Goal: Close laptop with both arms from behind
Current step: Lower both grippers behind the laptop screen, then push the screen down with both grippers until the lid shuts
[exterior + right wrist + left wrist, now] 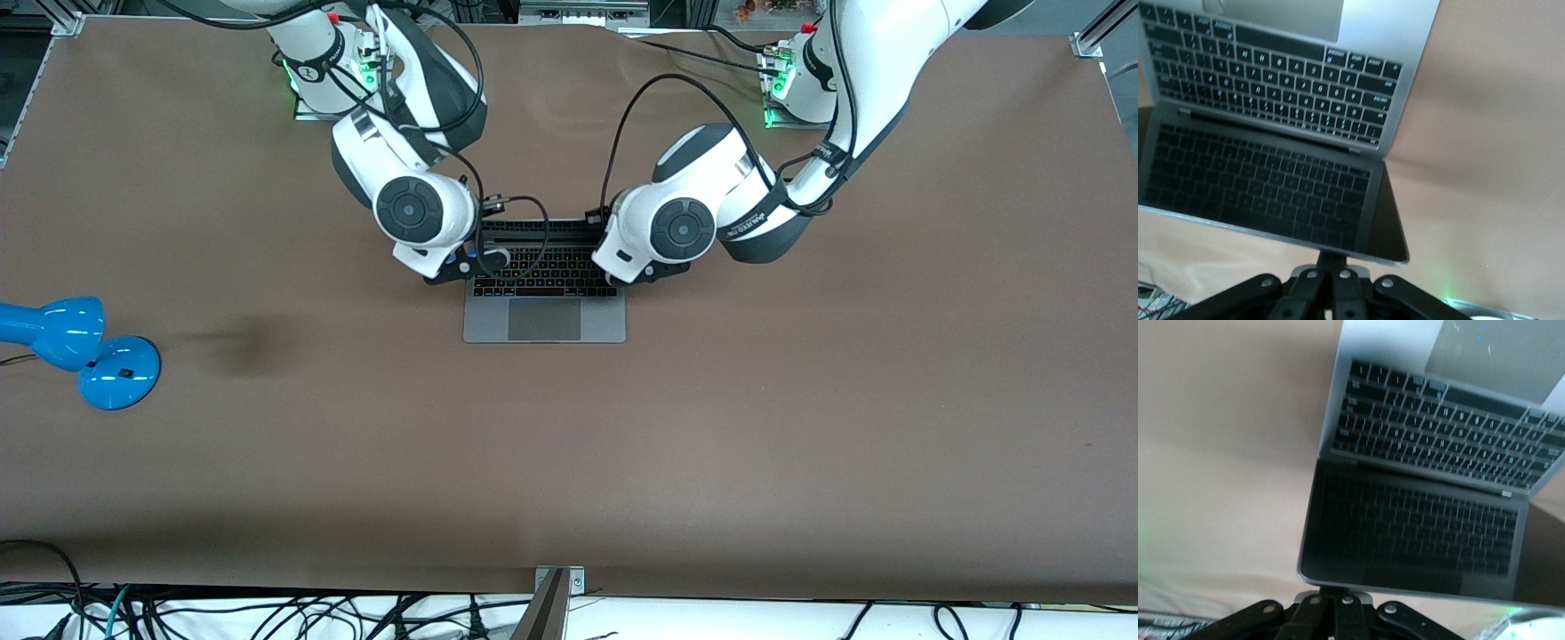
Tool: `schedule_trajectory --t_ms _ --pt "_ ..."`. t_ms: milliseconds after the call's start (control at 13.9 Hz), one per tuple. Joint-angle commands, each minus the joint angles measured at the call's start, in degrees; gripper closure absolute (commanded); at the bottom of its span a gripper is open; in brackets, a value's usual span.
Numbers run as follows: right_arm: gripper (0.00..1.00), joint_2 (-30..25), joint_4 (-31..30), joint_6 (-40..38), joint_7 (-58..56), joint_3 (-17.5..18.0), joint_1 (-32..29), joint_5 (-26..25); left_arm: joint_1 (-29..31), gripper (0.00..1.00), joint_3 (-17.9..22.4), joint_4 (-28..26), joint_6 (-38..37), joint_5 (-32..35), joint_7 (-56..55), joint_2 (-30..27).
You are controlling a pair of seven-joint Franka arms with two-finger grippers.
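Observation:
The space-grey laptop (544, 318) stands open in the middle of the table, its keyboard and trackpad facing the front camera. Both arms reach over it from the base side. My right gripper (455, 267) is over the laptop's corner toward the right arm's end, my left gripper (642, 270) over the corner toward the left arm's end. In the left wrist view my left gripper (1335, 592) is shut, its tips against the top edge of the tilted lid (1418, 533). In the right wrist view my right gripper (1338, 259) is shut against the lid's edge (1265, 187) too.
A blue desk lamp (84, 348) lies on the brown table (800, 400) at the right arm's end. Loose cables (267, 613) run along the table's edge nearest the front camera. Black cables trail from both wrists over the laptop.

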Motion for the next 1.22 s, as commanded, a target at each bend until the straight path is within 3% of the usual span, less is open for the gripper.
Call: schedule_trajectory --t_ms 0,216,647,1150 --pt "1.00 3.65 3.45 1.29 0.43 -1.04 -0.15 -1.07 -0.19 1.00 0.16 2.64 1.01 3.44 -0.73 3.23" --pt "1.00 5.50 5.93 1.29 0.16 -2.27 -0.15 -1.86 -0.19 1.00 0.16 5.73 2.50 6.17 -0.82 6.84" --pt "1.00 11.99 11.10 2.25 0.51 -3.15 -0.06 -3.54 -0.80 1.00 1.48 6.17 7.07 8.70 -0.47 9.92" --pt "1.00 15.60 12.87 9.00 0.16 -3.59 -0.06 -8.98 -1.51 1.00 1.48 8.54 9.36 13.99 -1.09 16.16"
